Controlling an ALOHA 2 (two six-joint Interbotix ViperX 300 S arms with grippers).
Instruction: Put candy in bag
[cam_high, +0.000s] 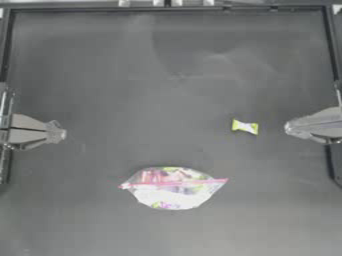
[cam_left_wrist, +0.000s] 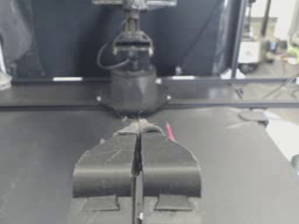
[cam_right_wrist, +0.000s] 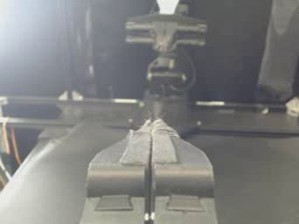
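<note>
The candy (cam_high: 244, 127), a small yellow-green wrapped sweet, lies on the dark table right of centre. The bag (cam_high: 172, 187), clear plastic with a pink-red seal strip and colourful patches inside, lies flat at the lower middle, apart from the candy. My right gripper (cam_high: 290, 127) is drawn back at the right edge, a short way right of the candy, and in the right wrist view its jaws (cam_right_wrist: 152, 124) are pressed together, empty. My left gripper (cam_high: 59, 133) rests at the left edge, far from both; its jaws (cam_left_wrist: 138, 127) are shut on nothing.
A raised rail (cam_high: 167, 7) runs along the table's far edge, and frame posts stand at both sides. In each wrist view the opposite arm (cam_left_wrist: 133, 87) shows across the table. A thin pink strip (cam_left_wrist: 170, 131) peeks beside the left jaws.
</note>
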